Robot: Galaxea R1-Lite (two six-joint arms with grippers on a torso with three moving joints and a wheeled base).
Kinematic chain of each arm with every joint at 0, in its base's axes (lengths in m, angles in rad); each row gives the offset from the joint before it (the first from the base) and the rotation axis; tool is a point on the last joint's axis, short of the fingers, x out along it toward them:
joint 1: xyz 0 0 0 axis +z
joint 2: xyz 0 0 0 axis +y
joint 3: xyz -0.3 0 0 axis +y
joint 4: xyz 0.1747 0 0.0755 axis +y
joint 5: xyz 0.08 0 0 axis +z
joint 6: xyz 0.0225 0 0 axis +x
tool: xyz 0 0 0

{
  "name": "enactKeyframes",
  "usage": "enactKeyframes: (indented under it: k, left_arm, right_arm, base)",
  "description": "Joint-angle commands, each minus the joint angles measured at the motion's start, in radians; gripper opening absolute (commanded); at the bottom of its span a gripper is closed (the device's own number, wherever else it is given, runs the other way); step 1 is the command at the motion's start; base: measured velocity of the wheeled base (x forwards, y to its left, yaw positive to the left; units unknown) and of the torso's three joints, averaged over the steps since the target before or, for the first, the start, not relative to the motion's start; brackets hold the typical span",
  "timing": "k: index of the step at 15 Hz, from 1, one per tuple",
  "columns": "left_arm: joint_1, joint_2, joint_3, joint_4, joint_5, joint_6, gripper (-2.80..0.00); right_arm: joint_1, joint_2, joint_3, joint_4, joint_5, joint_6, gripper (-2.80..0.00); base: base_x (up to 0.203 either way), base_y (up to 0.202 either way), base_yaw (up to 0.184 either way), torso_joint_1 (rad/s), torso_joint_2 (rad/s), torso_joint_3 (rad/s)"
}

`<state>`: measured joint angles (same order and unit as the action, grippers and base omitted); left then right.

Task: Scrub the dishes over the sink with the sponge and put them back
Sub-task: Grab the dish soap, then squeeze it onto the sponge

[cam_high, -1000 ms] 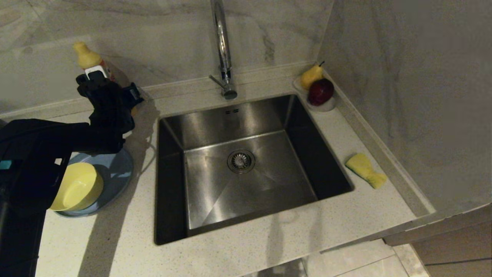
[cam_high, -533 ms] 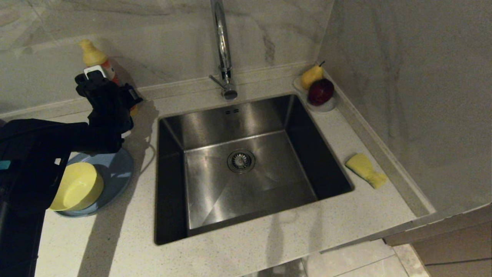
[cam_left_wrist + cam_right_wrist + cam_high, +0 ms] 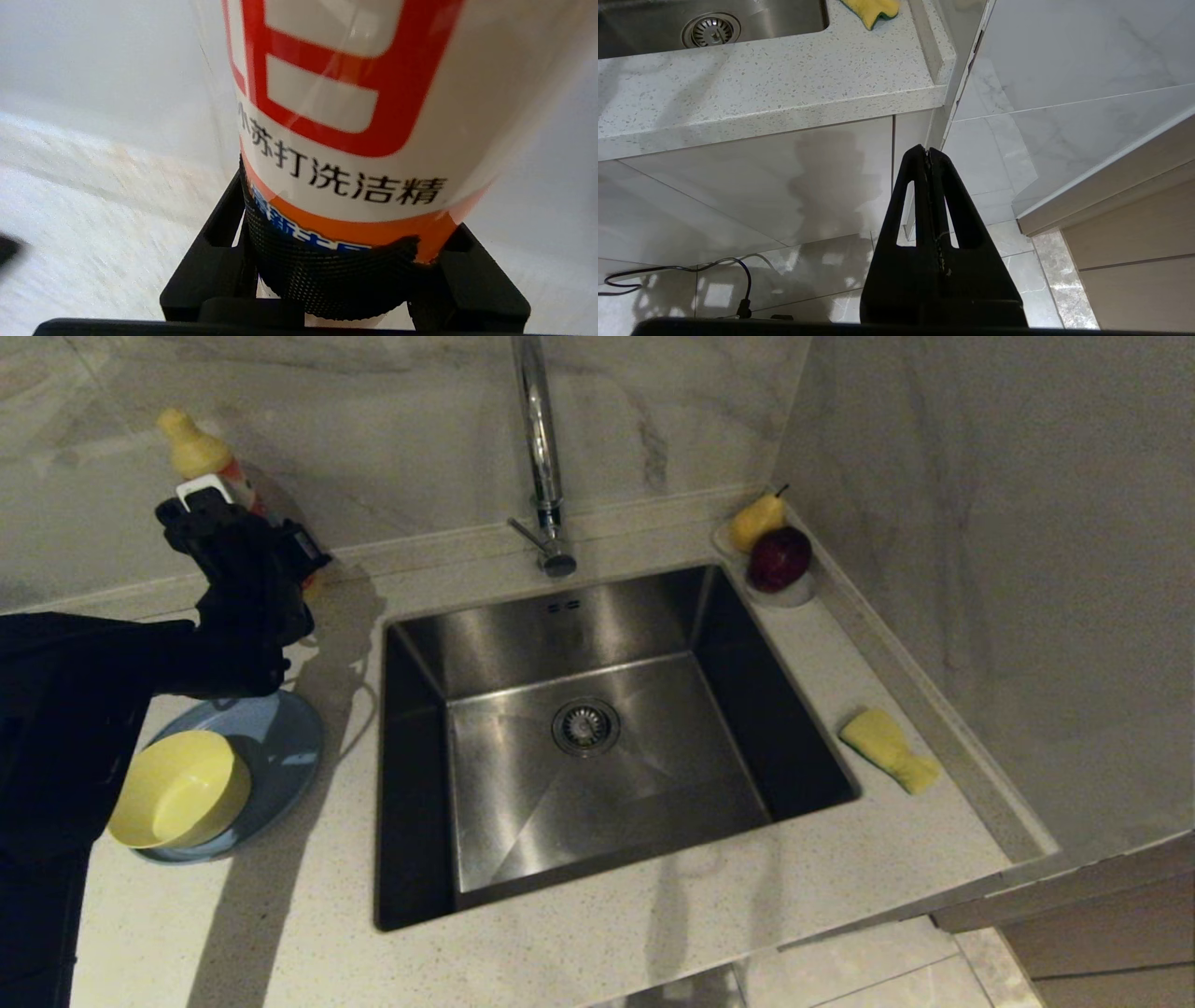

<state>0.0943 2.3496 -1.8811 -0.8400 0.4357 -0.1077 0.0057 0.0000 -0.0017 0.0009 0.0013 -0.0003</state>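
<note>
Above the counter, left gripper jaws — clamped on detergent bottle — have lifted it (right gripper closed).

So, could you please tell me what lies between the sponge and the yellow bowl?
In the head view, the sink lies between the sponge and yellow bowl.

Left claw around detergent bottle
</note>
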Motion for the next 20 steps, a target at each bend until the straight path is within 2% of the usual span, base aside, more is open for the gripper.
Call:
enactKeyframes:
  k: [1,7,13,15,17,20]
  left_arm:
    - [-0.003,-0.089,0.014,-0.005,0.035,-0.002,-2.8]
    - [-0.051,-0.322,0.082,0.087,0.082,0.001,-2.8]
    - [-0.133,-0.627,0.283,0.212,0.098,0.008,-2.8]
    - [-0.197,-0.754,0.391,0.274,0.097,0.009,-2.8]
    - [-0.296,-0.882,0.474,0.374,0.094,0.011,-2.8]
    - [-0.441,-1.046,0.527,0.578,0.089,0.021,-2.8]
  right_arm:
    - [0.0,-0.002,0.0,0.0,0.0,-0.001,-2.8]
    - [0.0,-0.002,0.0,-0.001,0.002,0.0,-2.8]
    - [0.0,-0.002,0.0,0.001,0.0,0.0,-2.8]
    - [0.0,-0.002,0.0,0.0,0.0,0.0,-2.8]
    - [0.0,-0.002,0.0,0.001,0.0,0.0,-2.8]
    - [0.0,-0.002,0.0,-0.001,0.001,-0.001,-2.8]
  base:
    - [0.0,0.0,0.0,0.0,0.0,0.0]
    - [0.0,0.0,0.0,0.0,0.0,0.0]
    - [0.0,0.0,0.0,0.0,0.0,0.0]
    - [0.0,0.0,0.0,0.0,0.0,0.0]
    - [0.0,0.0,0.0,0.0,0.0,0.0]
    - [0.0,0.0,0.0,0.0,0.0,0.0]
